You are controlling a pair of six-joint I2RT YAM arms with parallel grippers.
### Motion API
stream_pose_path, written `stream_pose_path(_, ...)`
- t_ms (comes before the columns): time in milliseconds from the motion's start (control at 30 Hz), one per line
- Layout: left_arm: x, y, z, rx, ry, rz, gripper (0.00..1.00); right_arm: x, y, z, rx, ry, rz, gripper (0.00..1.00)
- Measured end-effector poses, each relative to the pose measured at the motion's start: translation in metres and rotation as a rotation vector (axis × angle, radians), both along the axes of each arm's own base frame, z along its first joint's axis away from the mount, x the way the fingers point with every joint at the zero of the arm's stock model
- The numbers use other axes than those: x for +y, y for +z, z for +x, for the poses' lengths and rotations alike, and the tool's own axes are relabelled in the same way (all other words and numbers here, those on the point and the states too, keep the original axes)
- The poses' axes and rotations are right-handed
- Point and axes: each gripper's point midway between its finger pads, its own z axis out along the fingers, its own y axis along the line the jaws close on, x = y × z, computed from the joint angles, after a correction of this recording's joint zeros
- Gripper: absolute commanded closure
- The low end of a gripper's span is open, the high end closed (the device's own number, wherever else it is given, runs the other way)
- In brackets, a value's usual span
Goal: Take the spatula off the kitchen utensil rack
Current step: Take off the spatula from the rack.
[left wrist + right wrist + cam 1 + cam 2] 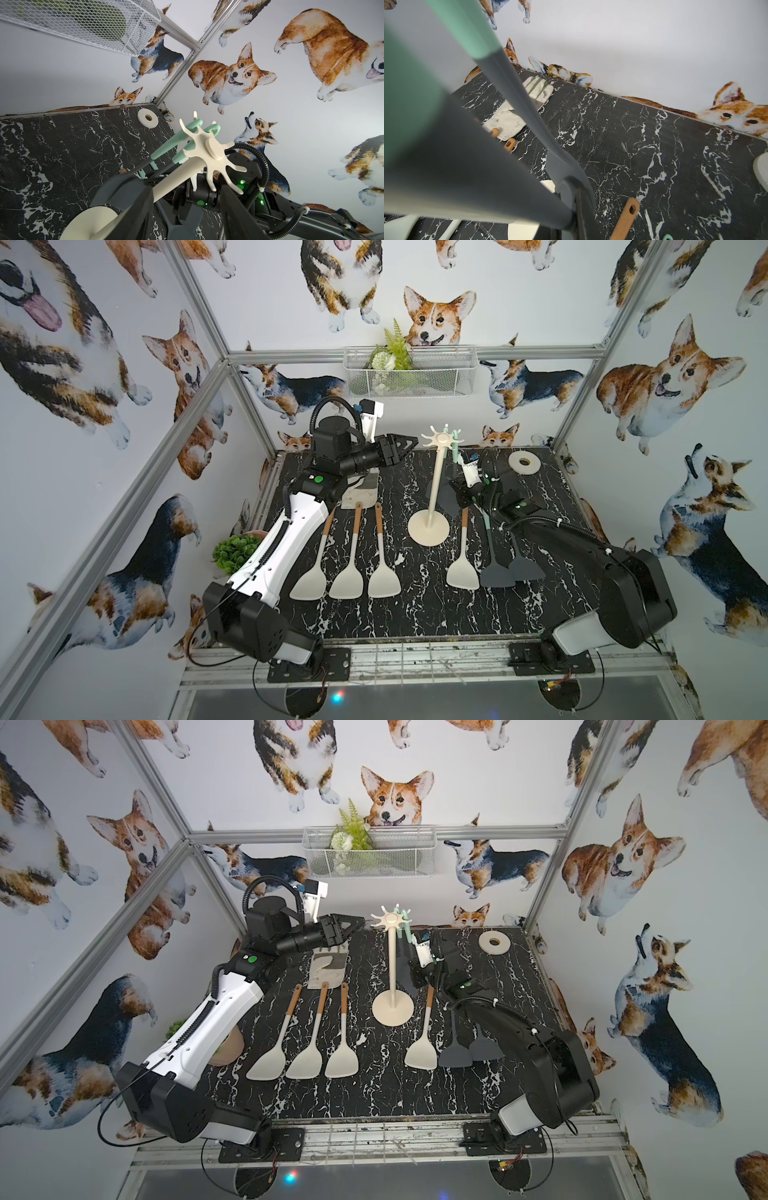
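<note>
The tall cream kitchen utensil rack (434, 489), with its disc base and star crown of hooks, stands upright mid-counter (415, 614). A grey spatula with a mint-green handle (446, 155) hangs on a far hook beside a matching second spatula (519, 93), long axis roughly upright, blade down. The right pincer (457, 501) is nearer, low behind the pole, and looks clamped on the shaft, so the hooked loop lies above it. The left pincer (411, 442) hovers beside the crown, jaws apart, empty.

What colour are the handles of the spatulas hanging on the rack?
The handles are mint green, dark grey lower down; clearest in the left wrist view.
</note>
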Motion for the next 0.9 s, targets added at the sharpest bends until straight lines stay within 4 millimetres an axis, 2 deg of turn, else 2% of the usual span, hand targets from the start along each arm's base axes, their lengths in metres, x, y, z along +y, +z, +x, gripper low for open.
stream_pose_path(333,-0.024,0.001,-0.001,0.019,-0.049,-0.003,0.48,0.000,-0.005,-0.006,0.023,-0.017,0.018,1.00)
stream_pose_path(633,-0.037,0.003,0.006,0.028,-0.064,-0.008,0.62,0.004,-0.003,-0.009,0.016,-0.010,0.019,1.00)
stream_pose_path(767,-0.039,-0.002,0.010,0.046,-0.060,-0.004,0.73,0.002,0.004,-0.010,0.002,-0.016,0.024,1.00)
stream_pose_path(900,-0.039,-0.003,0.010,0.050,-0.060,-0.003,0.77,-0.002,0.006,-0.011,0.000,-0.033,0.017,1.00)
